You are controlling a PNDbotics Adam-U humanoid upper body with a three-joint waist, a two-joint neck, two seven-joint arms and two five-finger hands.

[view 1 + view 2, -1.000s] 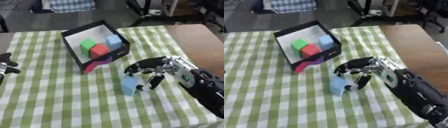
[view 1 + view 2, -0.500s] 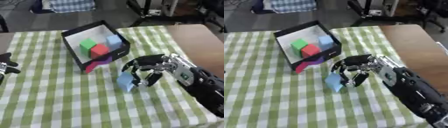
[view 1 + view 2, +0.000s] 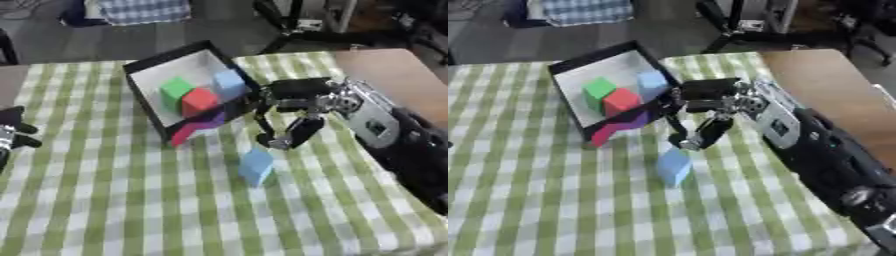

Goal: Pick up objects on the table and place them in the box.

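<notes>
1. Fingers of the left hand [image 3: 10, 134] show at the left edge of the left eye view, spread and relaxed above the green-and-white checked tablecloth [image 3: 96, 200], holding nothing.
2. Box [image 3: 149, 70], black outside and pale inside, sits left of centre on the far part of the cloth, flat, with its opening facing up.
3. Inside it lie a green block [image 3: 175, 91], a red block [image 3: 199, 101] touching it, and a pale blue block [image 3: 229, 82] at the right wall.
4. Below the box's near edge a magenta-and-purple print runs along the box's outer side.
5. Nearer the camera, a light blue block [image 3: 256, 166] stands free on the cloth, just below the right hand's fingertips and apart from them.
6. The right hand [image 3: 296, 102] hangs just right of the box, fingers curled downward with nothing in them, the thumb reaching toward the block.
7. Bare brown table [image 3: 394, 80] shows beyond the cloth's right edge, behind the black-and-silver right forearm.
</notes>
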